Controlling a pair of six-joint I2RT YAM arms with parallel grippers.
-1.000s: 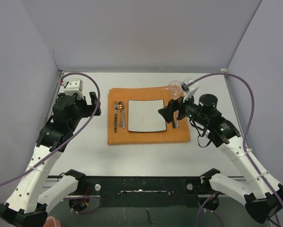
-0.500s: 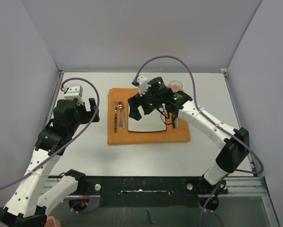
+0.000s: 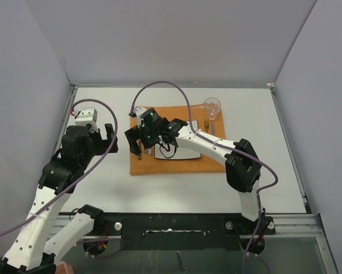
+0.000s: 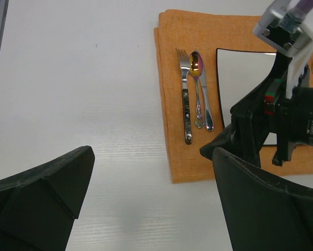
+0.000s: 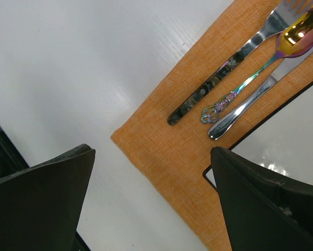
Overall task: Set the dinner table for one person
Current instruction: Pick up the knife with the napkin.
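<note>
White dinner table [image 3: 176, 191] spans the booth, w/ a bare strip L of the orange mat [image 3: 179, 166]. L gripper [image 3: 110, 138] hangs over that strip, jaws wide apart, empty. R gripper [image 3: 137, 142], jaws also apart, sits above the mat's L edge and hides the cutlery [image 4: 186, 104] from the top view. R arm [image 3: 216, 149] covers most of the plate [image 3: 188, 156]. Glass [image 3: 212, 107] at the mat's far R corner.

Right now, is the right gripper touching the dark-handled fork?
Apart. In the right wrist view the right gripper is open, and bare mat separates its fingers from the dark-handled fork.
</note>
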